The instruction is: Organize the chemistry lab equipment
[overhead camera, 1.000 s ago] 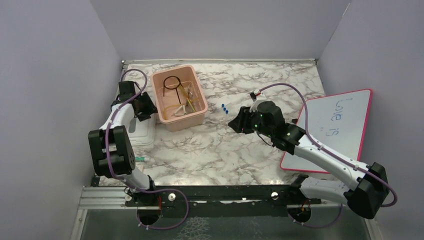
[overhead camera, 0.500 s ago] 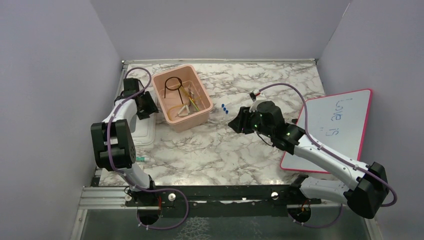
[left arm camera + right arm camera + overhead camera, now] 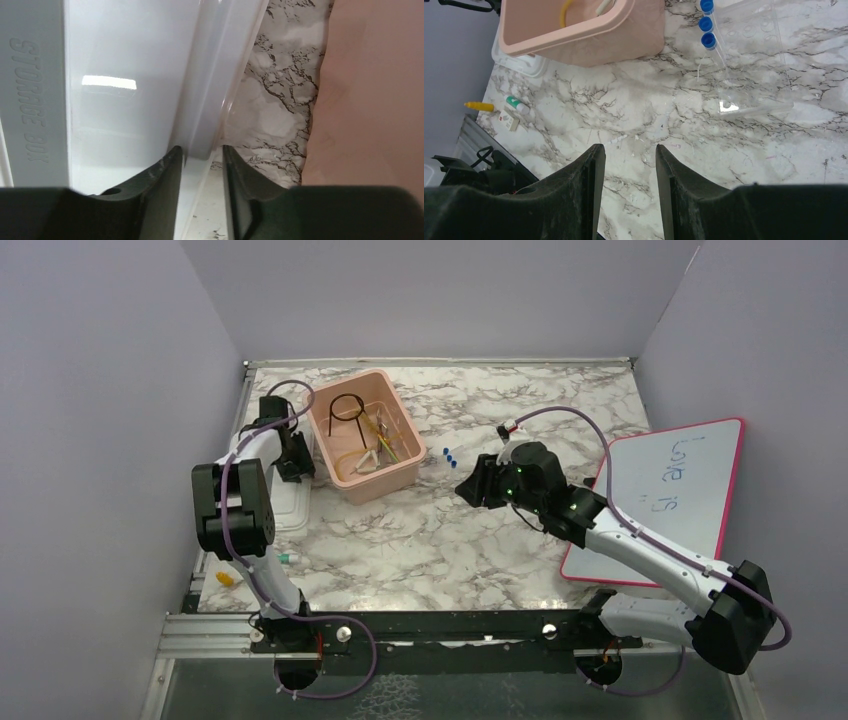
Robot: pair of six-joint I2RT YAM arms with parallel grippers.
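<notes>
Marbled tabletop, lilac walls, left hand pinching lid

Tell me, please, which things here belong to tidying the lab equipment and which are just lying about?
Job in hand:
ring and rubber tube, both in the tub
blue-capped vials
clear rack
yellow piece
green-capped piece

Lying about:
lid
whiteboard
</notes>
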